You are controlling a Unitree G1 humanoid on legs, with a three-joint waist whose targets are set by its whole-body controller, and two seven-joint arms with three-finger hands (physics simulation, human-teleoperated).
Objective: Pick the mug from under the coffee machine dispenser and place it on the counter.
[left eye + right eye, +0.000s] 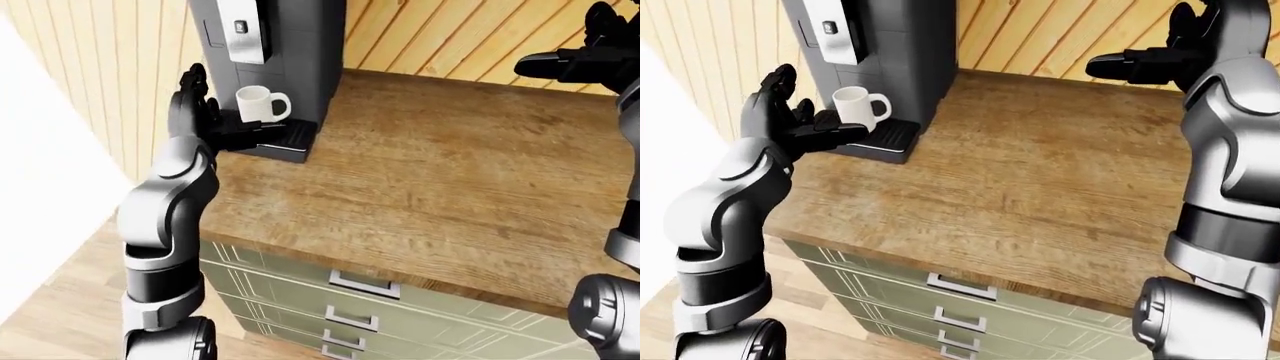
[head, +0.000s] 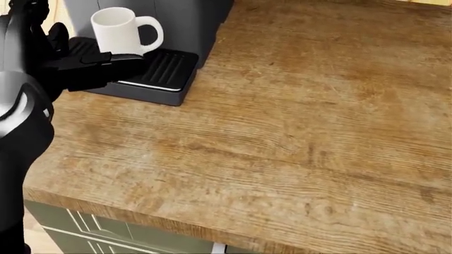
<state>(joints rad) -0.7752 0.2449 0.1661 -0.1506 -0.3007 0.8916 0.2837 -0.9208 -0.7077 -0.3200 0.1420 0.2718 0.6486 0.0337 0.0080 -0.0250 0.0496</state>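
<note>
Wooden, brown-grained countertop (image 2: 297, 137) fills most of the head view and rests on a pale green cabinet with metal-handled drawers (image 1: 940, 300); a wall of light vertical wooden planks (image 1: 440, 37) rises behind it. Dark grey box-shaped coffee machine (image 1: 285, 52) stands at the counter's upper left in the eye views, with a ribbed black drip tray (image 2: 159, 69) at its foot. White ceramic mug (image 2: 120, 32) stands upright on that tray under the dispenser, handle turned to the view's right.

Black three-finger left hand (image 1: 805, 124) is raised at the tray's left edge. One finger (image 2: 106, 61) lies flat across the tray just below the mug's base in the head view, and the other fingers point upward beside the machine. The hand is spread, not closed round anything; whether it touches the mug cannot be told.

Black three-finger right hand (image 1: 1150, 64) hovers high above the counter's upper right, fingers extended, holding nothing.
</note>
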